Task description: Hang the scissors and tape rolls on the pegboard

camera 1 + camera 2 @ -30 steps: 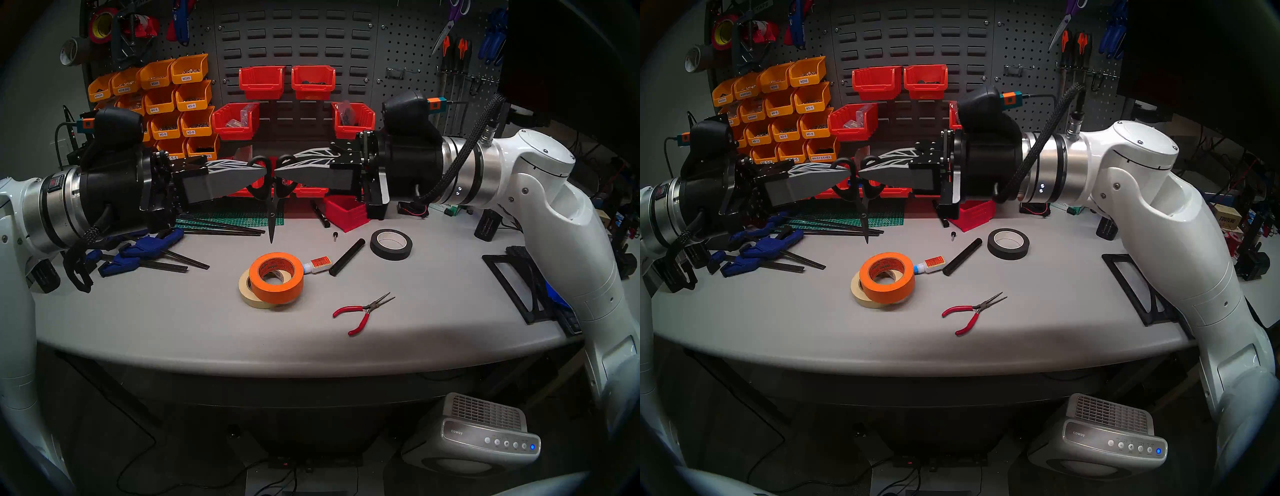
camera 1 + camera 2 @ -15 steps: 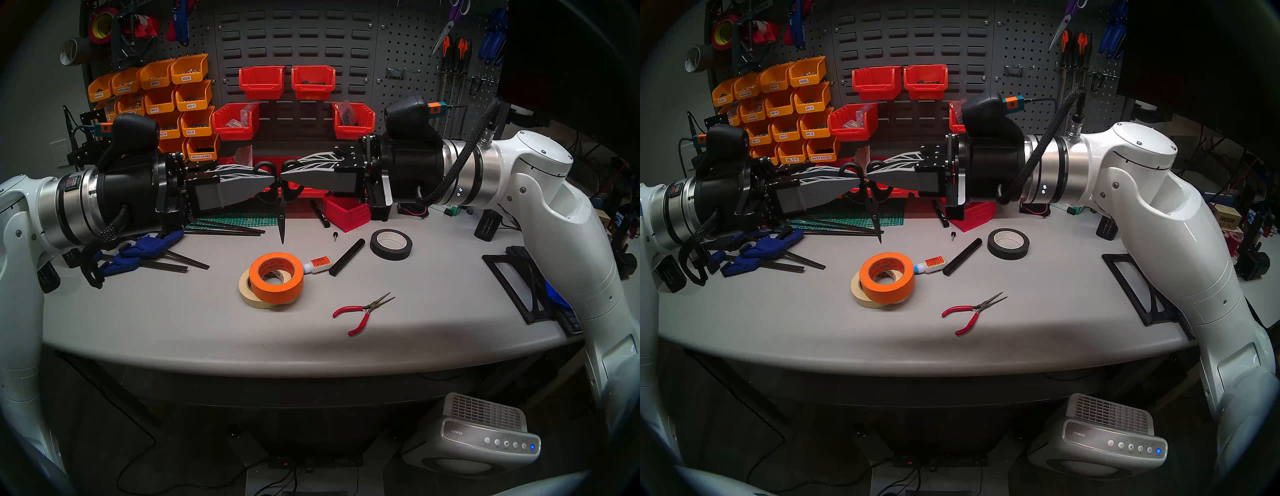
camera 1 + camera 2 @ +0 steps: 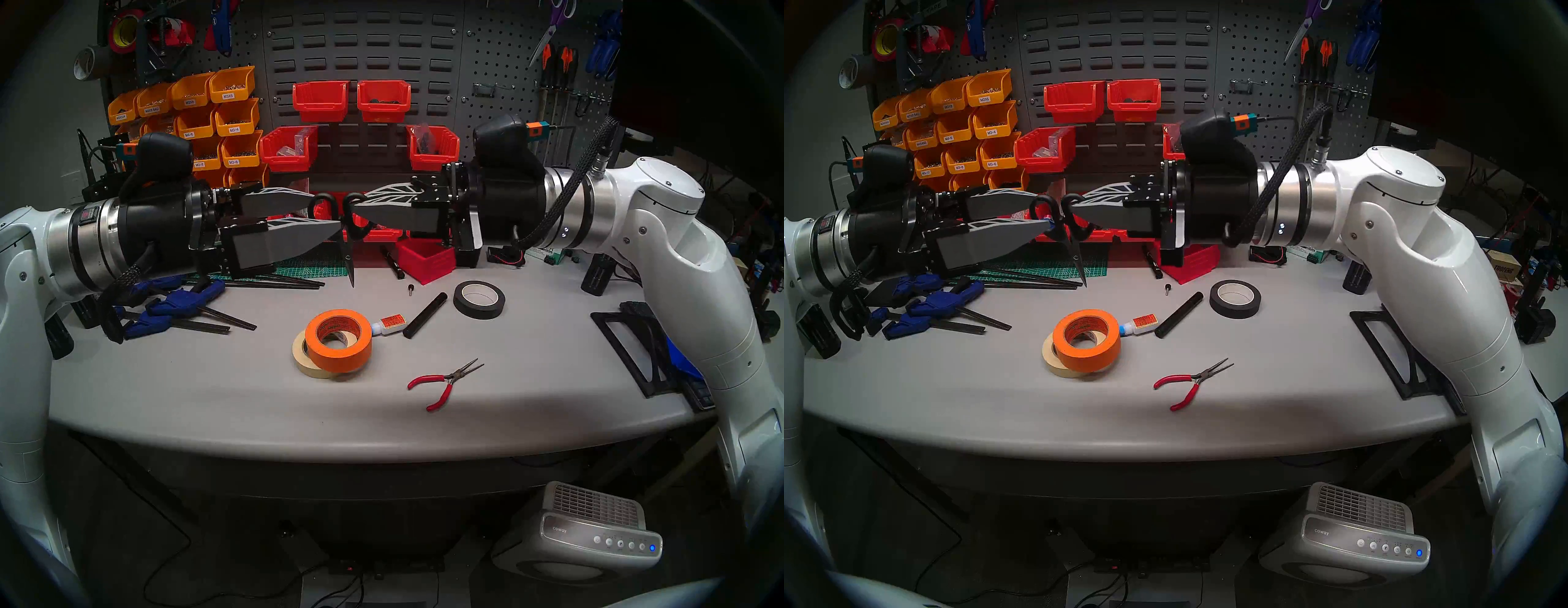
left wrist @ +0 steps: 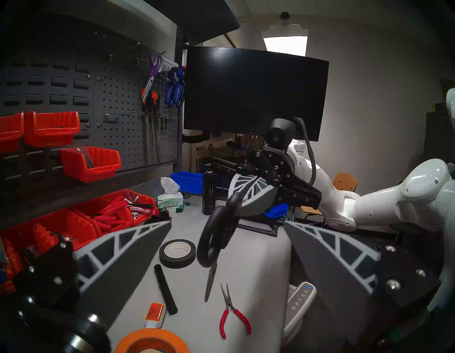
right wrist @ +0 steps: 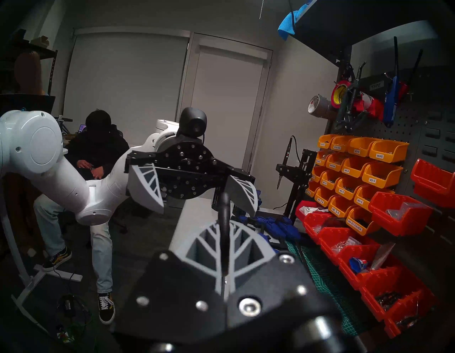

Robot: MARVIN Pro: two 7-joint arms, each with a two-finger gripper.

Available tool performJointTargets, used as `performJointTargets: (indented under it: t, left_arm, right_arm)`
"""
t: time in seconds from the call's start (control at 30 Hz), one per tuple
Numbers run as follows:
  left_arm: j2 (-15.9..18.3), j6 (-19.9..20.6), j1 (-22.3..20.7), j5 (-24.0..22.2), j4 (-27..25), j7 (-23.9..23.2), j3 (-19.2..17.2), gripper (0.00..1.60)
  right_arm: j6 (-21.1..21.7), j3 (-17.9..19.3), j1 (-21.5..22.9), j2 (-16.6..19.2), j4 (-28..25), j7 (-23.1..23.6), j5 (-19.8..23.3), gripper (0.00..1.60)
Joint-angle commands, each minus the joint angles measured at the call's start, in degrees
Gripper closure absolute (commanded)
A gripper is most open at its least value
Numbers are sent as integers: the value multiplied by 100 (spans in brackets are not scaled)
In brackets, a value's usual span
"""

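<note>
The scissors [image 3: 348, 231] hang blades-down above the grey bench [image 3: 212, 390], one black loop clenched in the right pincer [image 3: 355, 206]. The left pincer [image 3: 324, 212], at their 9 o'clock, stands released, fingers spread either side of the other loop. At 6 o'clock the orange tape roll [image 3: 338, 339] leans on the cream tape roll [image 3: 302, 352]. The pegboard [image 3: 500, 55] at 2 o'clock is partly hidden by the right arm; its hooks are hard to make out. A dark monitor [image 4: 253, 91] is cut off in the head views.
</note>
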Motion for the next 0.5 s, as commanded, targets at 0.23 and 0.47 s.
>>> performJointTargets:
  t: [0.23, 0.47]
  left_arm:
    - [-799, -685, 574, 652, -252, 199, -1379, 0]
    - [-1297, -1405, 1274, 1159, -667, 234, -1759, 0]
  right_arm:
    - [179, 256, 123, 129, -220, -217, 138, 160]
    - [310, 303, 135, 71, -236, -446, 177, 160]
